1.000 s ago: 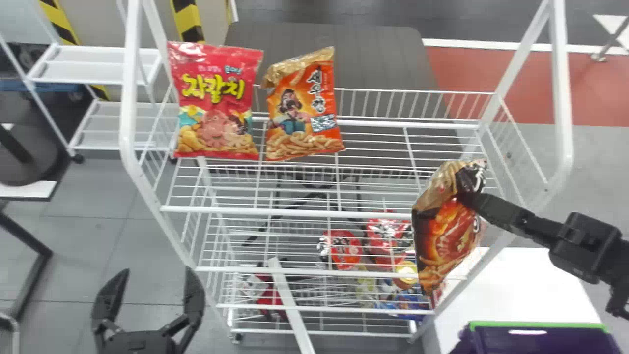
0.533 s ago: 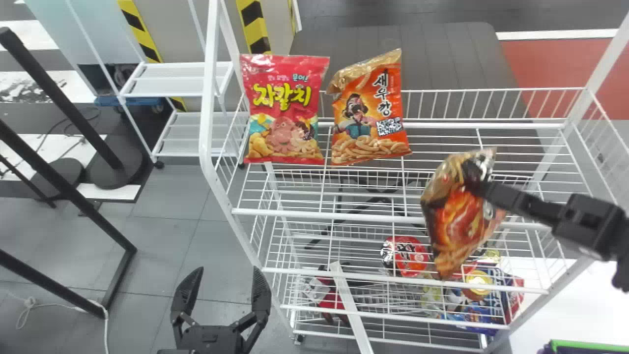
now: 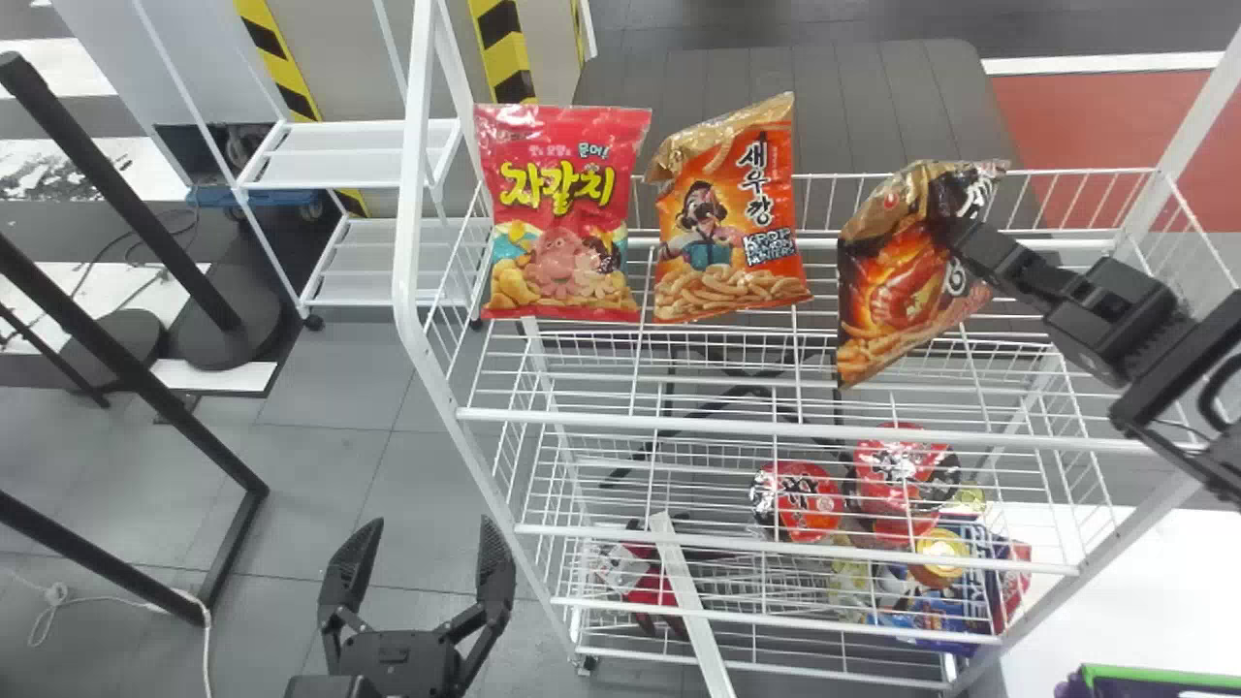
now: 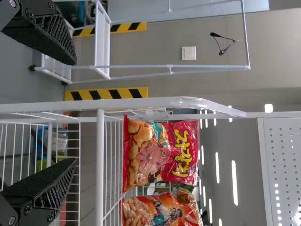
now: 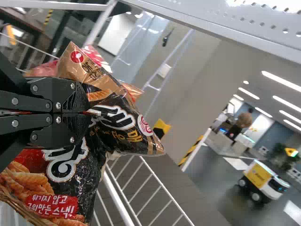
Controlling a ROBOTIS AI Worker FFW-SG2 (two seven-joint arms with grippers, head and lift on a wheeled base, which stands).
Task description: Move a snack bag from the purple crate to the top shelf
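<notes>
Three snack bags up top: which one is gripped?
The black-and-gold bag, rightmost in the head view: right gripper pinches it; the red bag and orange bag stand on the shelf.

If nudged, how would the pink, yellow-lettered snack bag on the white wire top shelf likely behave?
The pink snack bag looks puffed, so it is probably light for its size and soft. Standing on its narrow bottom edge, it might tip easily. Its glossy film may slide on the wire shelf.
</notes>
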